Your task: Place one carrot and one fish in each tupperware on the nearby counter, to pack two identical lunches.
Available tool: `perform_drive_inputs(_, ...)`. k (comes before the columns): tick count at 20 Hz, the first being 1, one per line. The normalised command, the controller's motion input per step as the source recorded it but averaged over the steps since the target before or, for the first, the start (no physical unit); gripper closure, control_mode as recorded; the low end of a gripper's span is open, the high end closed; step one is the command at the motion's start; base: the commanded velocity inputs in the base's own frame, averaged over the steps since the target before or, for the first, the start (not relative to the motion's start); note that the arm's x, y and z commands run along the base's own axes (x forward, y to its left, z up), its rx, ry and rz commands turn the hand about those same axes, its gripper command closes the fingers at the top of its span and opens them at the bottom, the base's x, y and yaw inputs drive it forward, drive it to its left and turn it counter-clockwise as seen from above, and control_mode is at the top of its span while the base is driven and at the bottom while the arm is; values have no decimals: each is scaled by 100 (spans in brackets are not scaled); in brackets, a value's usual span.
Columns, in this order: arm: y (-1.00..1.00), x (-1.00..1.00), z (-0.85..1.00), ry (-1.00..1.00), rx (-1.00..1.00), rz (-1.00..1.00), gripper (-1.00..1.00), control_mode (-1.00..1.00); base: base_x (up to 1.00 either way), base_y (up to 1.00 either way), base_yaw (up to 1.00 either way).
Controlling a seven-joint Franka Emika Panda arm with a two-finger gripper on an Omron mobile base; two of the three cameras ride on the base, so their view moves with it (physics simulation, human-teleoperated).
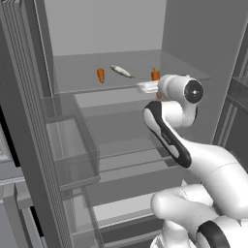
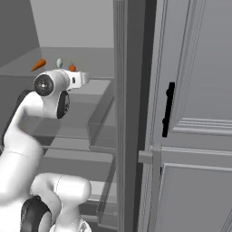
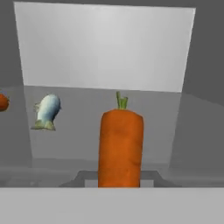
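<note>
Hand view puts a carrot (image 3: 120,146) dead ahead, held off the fridge shelf (image 3: 166,135), long axis running straight away from the gripper (image 1: 147,87), green top pointing at the back wall. Jaws look closed down on its near end, so this reads as the pick-up of the first carrot. A fish (image 3: 47,112) lies off to the left, a second carrot (image 1: 100,75) beyond it. Next move, I'd judge: back out, carry it to a tupperware.
</note>
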Motion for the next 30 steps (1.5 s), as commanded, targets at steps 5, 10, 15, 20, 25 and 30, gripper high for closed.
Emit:
perform_drive_inputs(5, 0, -100, -25, 6, 0, 0, 100, -100, 0, 0, 0)
perform_drive_inputs(10, 0, -60, 26, 64, -3, 0, 100, -100, 0, 0, 0)
perform_drive_inputs(15, 0, -46, 19, 80, -7, 0, 100, -100, 0, 0, 0)
perform_drive_inputs(20, -3, -97, -64, 43, -1, -2, 100, -100, 0, 0, 0)
perform_drive_inputs(25, -4, -100, -77, 35, 0, -2, 100, -100, 0, 0, 0)
perform_drive_inputs(30, -12, -100, -11, 29, 0, -4, 100, -100, 0, 0, 0)
